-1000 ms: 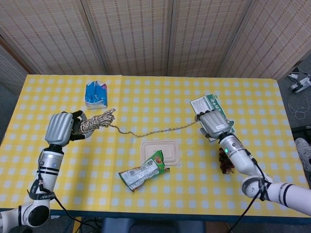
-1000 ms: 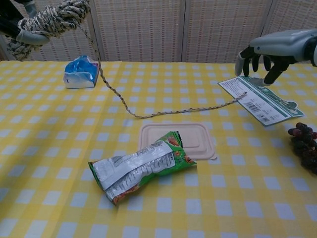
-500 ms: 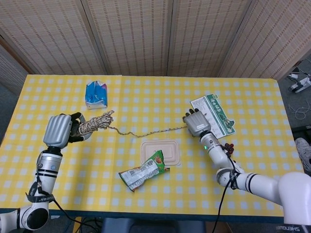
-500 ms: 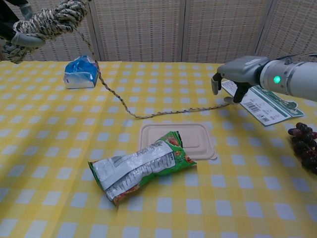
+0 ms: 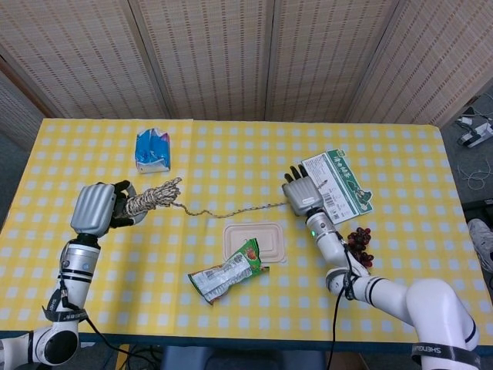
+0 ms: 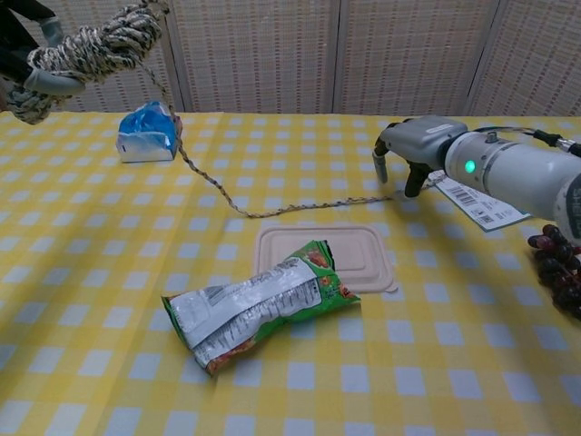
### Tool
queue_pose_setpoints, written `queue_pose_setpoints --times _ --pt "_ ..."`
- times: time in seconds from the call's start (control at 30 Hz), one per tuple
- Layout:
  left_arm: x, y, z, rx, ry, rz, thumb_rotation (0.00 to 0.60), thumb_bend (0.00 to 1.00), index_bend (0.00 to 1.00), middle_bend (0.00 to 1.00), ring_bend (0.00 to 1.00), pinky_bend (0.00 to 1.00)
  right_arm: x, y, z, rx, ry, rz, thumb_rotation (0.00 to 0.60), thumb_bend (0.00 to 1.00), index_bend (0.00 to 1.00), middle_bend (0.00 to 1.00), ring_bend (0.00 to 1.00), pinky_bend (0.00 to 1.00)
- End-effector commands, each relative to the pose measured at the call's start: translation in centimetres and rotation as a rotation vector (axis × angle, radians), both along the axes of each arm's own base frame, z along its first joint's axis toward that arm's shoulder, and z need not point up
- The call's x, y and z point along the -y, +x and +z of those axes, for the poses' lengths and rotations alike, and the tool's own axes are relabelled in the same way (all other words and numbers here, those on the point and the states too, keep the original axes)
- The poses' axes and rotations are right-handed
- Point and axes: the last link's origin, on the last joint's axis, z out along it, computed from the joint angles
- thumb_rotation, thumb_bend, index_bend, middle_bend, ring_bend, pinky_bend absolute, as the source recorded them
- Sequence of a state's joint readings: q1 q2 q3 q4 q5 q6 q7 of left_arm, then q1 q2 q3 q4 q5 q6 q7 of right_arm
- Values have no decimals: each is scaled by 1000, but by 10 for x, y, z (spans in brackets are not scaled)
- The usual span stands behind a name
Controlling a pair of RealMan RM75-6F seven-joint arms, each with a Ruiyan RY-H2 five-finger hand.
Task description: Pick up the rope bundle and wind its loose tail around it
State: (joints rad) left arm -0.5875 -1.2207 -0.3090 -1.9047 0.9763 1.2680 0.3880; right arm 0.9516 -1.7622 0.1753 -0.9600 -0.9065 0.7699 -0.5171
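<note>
The rope bundle (image 5: 151, 193), a thick coil of speckled cord, is held above the table by my left hand (image 5: 95, 208) at the left side. In the chest view that bundle (image 6: 94, 42) sits high in the top left corner, gripped by the left hand (image 6: 25, 56). Its loose tail (image 5: 231, 209) droops from the bundle to the cloth and runs right (image 6: 272, 211). My right hand (image 5: 299, 193) hangs over the tail's far end with fingers (image 6: 382, 166) apart and pointing down; nothing is in it, and contact with the cord is unclear.
A tan lidded container (image 5: 256, 235) lies mid-table with a green snack bag (image 5: 228, 271) partly on it. A blue tissue pack (image 5: 152, 149) stands at the back left. A green-and-white card (image 5: 341, 182) and dark grapes (image 5: 360, 241) lie by the right arm.
My right hand has moved left, off the card and onto the spot above the tail's end, dropping lower. The left hand and the bundle have barely shifted.
</note>
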Motion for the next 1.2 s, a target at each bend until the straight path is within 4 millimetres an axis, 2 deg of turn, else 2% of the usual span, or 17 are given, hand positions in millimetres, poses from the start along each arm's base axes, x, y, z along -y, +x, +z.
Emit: queue_pose_setpoints --times 0.03,0.63,0.87,1.2 --pt "0 -1 0 -1 1 2 533 269 787 901 694 484 2 0 -6 14 -5 -4 600 263 467 169 0 0" --pt "0 -8 1 -5 -2 16 533 270 786 901 694 484 11 -1 -24 -32 -1 -17 600 279 518 181 0 0" --pt "0 -10 1 -5 -3 21 535 270 786 901 694 484 14 -2 -25 -36 -3 -34 600 325 528 185 0 0" --pt "0 -12 0 -4 -4 27 533 270 786 901 694 484 14 -4 -28 -49 7 -48 600 327 536 191 0 0"
